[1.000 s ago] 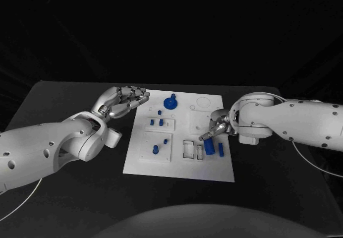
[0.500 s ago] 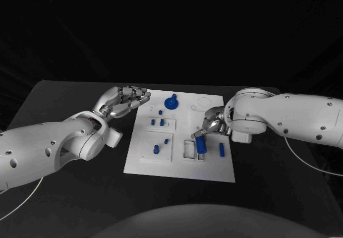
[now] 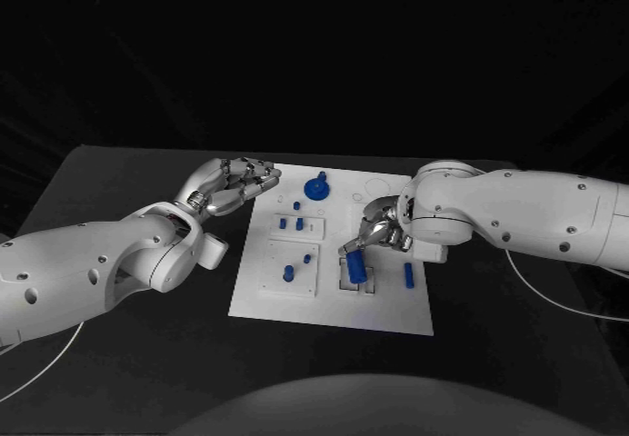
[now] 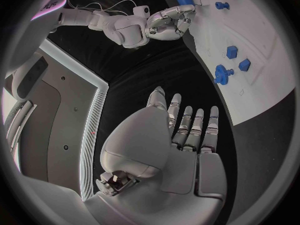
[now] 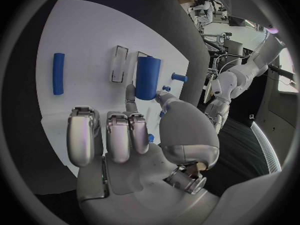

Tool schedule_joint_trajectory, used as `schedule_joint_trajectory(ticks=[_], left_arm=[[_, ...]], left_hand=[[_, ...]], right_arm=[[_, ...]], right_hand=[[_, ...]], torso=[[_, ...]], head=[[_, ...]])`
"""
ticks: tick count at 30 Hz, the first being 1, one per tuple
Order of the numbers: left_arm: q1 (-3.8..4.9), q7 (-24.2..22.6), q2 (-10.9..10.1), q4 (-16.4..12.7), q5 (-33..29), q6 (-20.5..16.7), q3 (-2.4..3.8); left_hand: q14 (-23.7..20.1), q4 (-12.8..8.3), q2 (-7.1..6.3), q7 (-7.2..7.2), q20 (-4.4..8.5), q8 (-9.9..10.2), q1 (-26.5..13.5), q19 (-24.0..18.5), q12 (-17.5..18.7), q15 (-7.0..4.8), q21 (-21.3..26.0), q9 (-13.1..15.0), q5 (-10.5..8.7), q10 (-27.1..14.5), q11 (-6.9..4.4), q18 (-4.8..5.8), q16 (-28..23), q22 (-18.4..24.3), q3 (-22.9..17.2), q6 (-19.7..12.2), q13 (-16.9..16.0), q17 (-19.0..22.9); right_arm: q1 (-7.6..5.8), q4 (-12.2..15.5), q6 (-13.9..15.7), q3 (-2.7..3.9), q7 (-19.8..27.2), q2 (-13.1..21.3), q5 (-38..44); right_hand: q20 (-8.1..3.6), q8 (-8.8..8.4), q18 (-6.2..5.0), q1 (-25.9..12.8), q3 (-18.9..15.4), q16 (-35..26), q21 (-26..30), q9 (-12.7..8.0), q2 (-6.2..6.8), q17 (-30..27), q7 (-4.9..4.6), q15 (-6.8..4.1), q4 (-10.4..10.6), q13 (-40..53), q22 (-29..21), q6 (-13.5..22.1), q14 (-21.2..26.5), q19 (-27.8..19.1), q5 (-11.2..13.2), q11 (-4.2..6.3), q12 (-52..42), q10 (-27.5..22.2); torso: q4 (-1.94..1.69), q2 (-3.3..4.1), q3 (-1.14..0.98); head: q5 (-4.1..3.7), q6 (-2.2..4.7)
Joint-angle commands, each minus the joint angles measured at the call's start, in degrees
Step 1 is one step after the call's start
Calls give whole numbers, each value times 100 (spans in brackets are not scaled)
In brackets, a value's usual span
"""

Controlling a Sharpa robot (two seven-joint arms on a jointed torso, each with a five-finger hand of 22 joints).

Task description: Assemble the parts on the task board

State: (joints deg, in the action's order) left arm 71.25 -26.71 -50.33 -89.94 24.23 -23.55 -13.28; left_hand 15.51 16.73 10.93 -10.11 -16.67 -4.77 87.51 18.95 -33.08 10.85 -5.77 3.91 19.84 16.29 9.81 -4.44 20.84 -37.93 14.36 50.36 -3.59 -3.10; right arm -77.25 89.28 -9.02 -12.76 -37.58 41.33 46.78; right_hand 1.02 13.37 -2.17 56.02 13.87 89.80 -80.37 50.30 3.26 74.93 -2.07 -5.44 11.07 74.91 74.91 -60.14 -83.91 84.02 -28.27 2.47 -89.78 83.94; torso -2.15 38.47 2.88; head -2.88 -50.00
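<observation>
Blue cylinder [image 3: 355, 264] pinched in right robot hand [image 3: 373, 230] over task board [image 3: 394, 309]; left robot hand [image 3: 234, 184] empty, fingers apart.

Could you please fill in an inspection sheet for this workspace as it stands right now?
Surface: black table, bare around the board.
Job's things: white task board lies mid-table; a blue cylinder is pinched over the rectangular slots; a slimmer blue bar lies flat beside them; a round blue knob and small blue pegs stand at the far end.
Clutter: nothing seen.
Robot hands: right robot hand holds the cylinder; left robot hand hovers at the board's far left corner, fingers apart, holding nothing.
Cables: thin white cable hangs under the right arm.
Surroundings: dark backdrop.
</observation>
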Motion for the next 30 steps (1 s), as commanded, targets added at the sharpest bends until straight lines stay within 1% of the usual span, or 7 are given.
schedule_joint_trajectory(ticks=[1, 2, 7, 24, 26, 27, 30], left_arm=[[-1, -34, -6, -44, 54, 113, 5], [-1, -33, -11, -56, 61, 115, 5], [-1, -25, -19, -70, 74, 120, 5], [-1, 21, -21, -66, 80, 128, 5], [-1, 33, -21, -65, 80, 130, 5], [-1, 38, -21, -64, 80, 132, 5], [-1, 56, -17, -56, 80, 137, 5]], left_hand=[[43, 2, 13, -17, 10, -24, 61, 39, -26, -14, -37, 6, 24, 46, -3, -23, 17, 4, 14, 20, -4, -8], [43, 2, 13, -17, 10, -24, 61, 39, -26, -14, -37, 6, 24, 46, -3, -23, 17, 4, 14, 20, -4, -8], [53, 2, 17, -17, 11, -27, 66, 41, -27, -9, -39, 7, 26, 50, -3, -28, 27, 4, 13, 25, -4, -9], [53, 2, 17, -17, 11, -27, 66, 41, -27, -9, -39, 7, 26, 50, -3, -28, 27, 4, 13, 25, -4, -9], [53, 2, 17, -17, 11, -27, 66, 41, -27, -9, -39, 7, 26, 50, -3, -28, 27, 4, 13, 25, -4, -9], [53, 2, 17, -17, 11, -27, 66, 41, -27, -9, -39, 7, 26, 50, -3, -28, 27, 4, 13, 25, -4, -9], [53, 2, 17, -17, 11, -27, 66, 41, -27, -9, -39, 7, 26, 50, -3, -28, 27, 4, 13, 25, -4, -9]], right_arm=[[18, -55, -97, -2, -47, -42, -64], [26, -78, -105, -2, -49, -59, -65], [60, -109, -140, -3, -60, -86, -47], [100, -33, -173, -3, -69, -38, 68], [103, -8, -171, -3, -67, -22, 72], [105, 5, -168, -3, -66, -13, 74], [110, 36, -168, -3, -62, 3, 75]], right_hand=[[49, -56, -47, -76, 224, 20, 50, -26, 1, 1507, -10, 57, -184, 1509, 1147, 52, -609, 6, 127, -57, -22, 606], [53, -71, -50, -81, 223, 20, 63, -34, 0, 1507, -16, 62, -185, 1509, 1143, 57, -609, 0, 163, -64, -22, 606], [59, -88, -54, -84, 226, 20, 80, -43, -7, 1507, -21, 67, -188, 1509, 1138, 63, -609, -9, 193, -69, -22, 606], [71, -132, -78, -103, 228, 20, 177, -71, -24, 1507, -36, 78, -184, 1509, 1105, 71, -609, -61, 250, -81, -22, 606], [82, -171, -83, -145, 210, 20, 201, -102, -29, 1507, -49, 88, -164, 1509, 1098, 69, -609, -71, 350, -94, -22, 606], [89, -192, -83, -180, 191, 20, 207, -120, -31, 1507, -57, 95, -143, 1509, 1097, 64, -609, -72, 456, -100, -22, 606], [110, -273, -87, -332, 92, 20, 234, -193, -40, 1507, -78, 114, -43, 1509, 1091, 40, -609, -76, 902, -120, -22, 606]], torso=[[-2, 3, -3], [-1, 4, -2], [3, 2, -3], [4, 2, -3], [3, 1, -3], [3, 1, -3], [3, 2, -2]], head=[[22, 0], [28, 0], [47, 0], [71, 0], [71, 0], [72, 0], [78, 0]])
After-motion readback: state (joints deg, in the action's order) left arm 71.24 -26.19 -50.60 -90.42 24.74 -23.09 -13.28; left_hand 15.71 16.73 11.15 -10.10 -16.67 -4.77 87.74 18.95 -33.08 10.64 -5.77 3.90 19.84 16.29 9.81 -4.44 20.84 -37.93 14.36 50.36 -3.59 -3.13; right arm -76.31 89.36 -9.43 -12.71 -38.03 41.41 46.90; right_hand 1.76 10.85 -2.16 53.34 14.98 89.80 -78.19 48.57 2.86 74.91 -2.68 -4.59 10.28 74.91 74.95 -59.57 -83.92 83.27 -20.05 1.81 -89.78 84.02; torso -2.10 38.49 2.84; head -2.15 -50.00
